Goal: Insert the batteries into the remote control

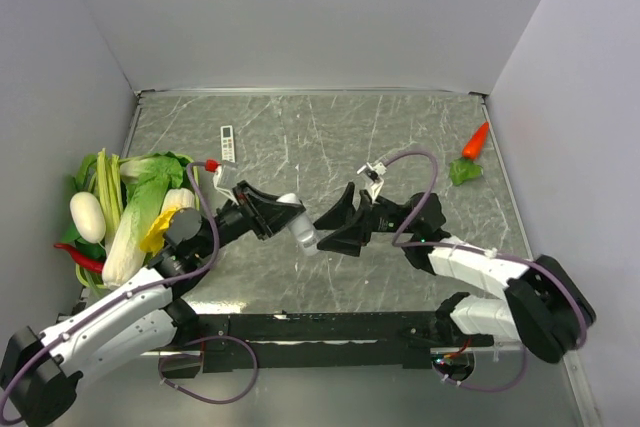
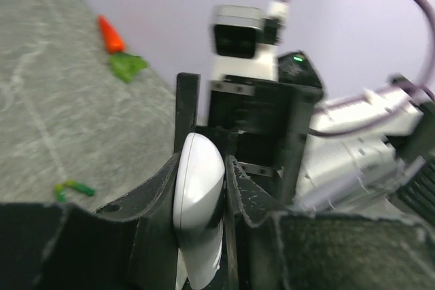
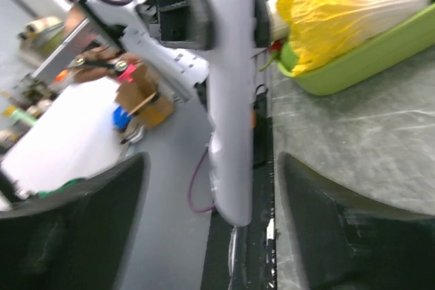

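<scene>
My left gripper (image 1: 268, 213) is shut on a plain white rounded bar, and holds it above the table's middle. In the left wrist view the bar (image 2: 198, 198) stands edge-on, pinched between the two black fingers (image 2: 146, 202). My right gripper (image 1: 336, 228) is open, with its jaws on either side of the bar's free end. In the right wrist view the bar (image 3: 231, 100) hangs between the spread fingers (image 3: 353, 232) without touching them. The two green batteries (image 2: 73, 188) lie on the table beyond the left gripper. I cannot make them out in the top view.
A green basket (image 1: 75, 247) of toy vegetables, with cabbage (image 1: 140, 207), sits at the left edge; it also shows in the right wrist view (image 3: 353, 66). A slim white remote with a dark screen (image 1: 227, 142) lies at the back left. A toy carrot (image 1: 473, 147) lies at the back right.
</scene>
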